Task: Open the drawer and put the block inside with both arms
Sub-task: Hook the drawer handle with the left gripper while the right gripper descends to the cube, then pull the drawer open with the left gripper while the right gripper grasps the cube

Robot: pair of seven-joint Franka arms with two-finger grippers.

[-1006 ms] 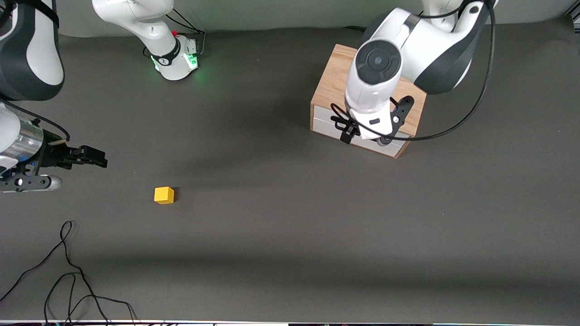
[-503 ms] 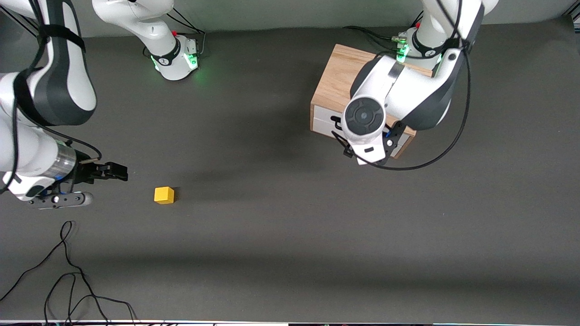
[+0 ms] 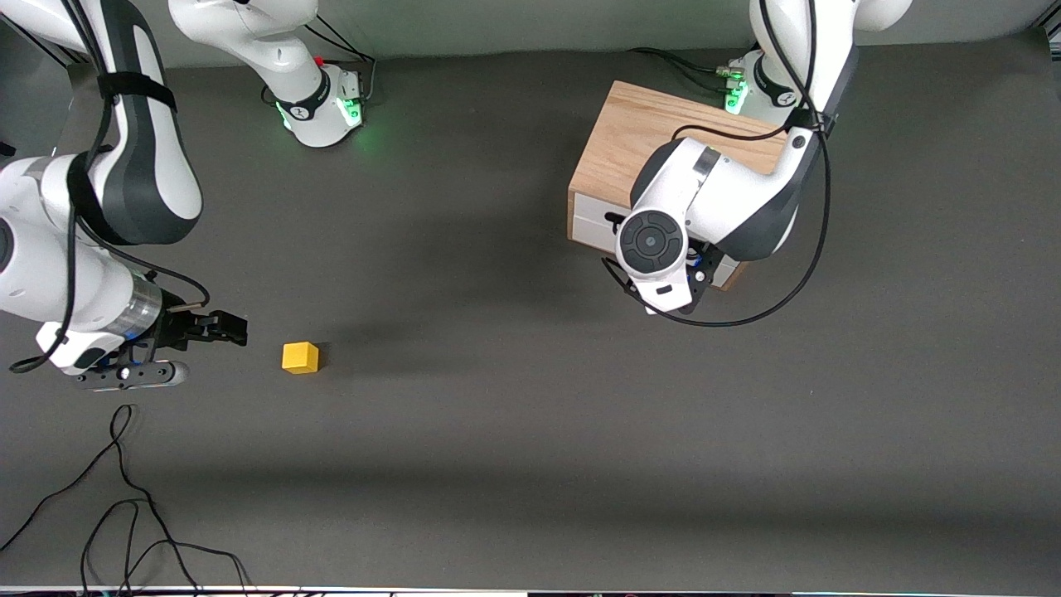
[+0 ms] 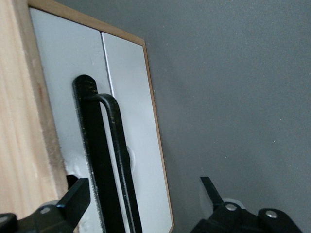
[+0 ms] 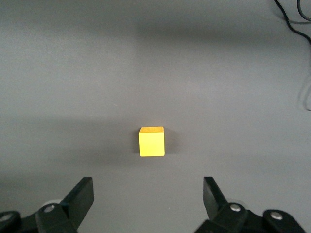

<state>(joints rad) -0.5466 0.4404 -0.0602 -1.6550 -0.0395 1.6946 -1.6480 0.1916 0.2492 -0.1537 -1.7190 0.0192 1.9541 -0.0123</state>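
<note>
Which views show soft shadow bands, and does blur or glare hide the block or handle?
Front view: broad soft shadow bands cross the table; block sharp. Right wrist view: block crisp, faint shadow beside it. Left wrist view: handle very close, slightly soft, no glare.

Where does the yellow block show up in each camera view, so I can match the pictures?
Front view: the block sits on the dark table, toward the right arm's end, beside the open right gripper.
Left wrist view: not in it; only the drawer and its handle show.
Right wrist view: the block lies mid-picture, ahead of the open fingers.
Shared landmark: the dark table mat.
</note>
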